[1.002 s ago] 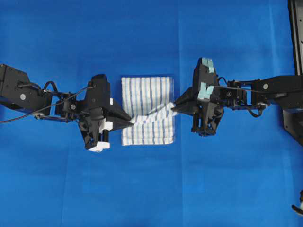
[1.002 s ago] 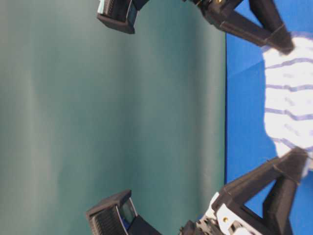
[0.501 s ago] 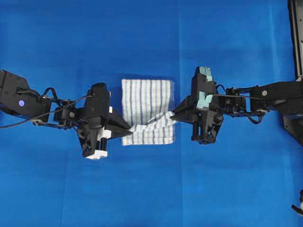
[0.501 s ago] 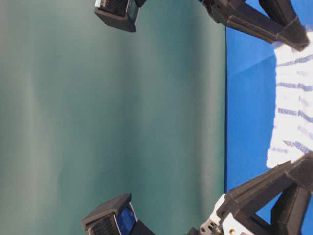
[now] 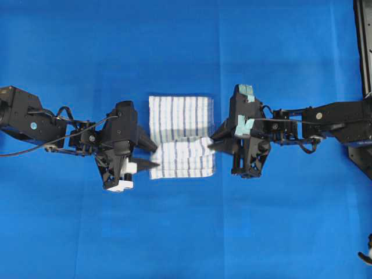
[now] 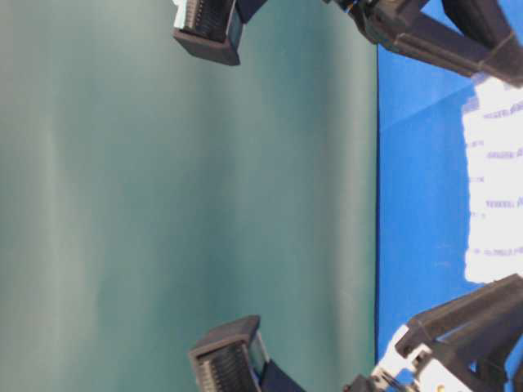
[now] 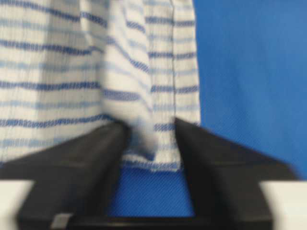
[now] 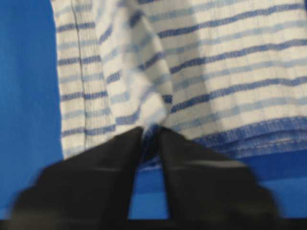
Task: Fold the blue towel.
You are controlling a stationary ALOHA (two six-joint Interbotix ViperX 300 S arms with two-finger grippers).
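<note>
Lying folded on the blue cloth point(image 5: 279, 64), striped woven towel point(image 5: 180, 122) (hemmed edges); left gripper point(image 5: 152, 157) jaws apart, right gripper point(image 5: 213, 138) jaws slightly parted around a fold.

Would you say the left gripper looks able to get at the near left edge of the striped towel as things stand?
Probably yes: the left gripper sits right at the striped towel's left edge, jaws apart around a raised fold, with only the table covering around it.

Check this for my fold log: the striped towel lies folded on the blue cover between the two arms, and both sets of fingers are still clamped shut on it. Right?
Not quite. The striped towel does lie folded on the blue cover between the arms, but the left gripper has opened: the left wrist view shows its fingers standing apart around a loose fold. The right gripper is parting too.
</note>
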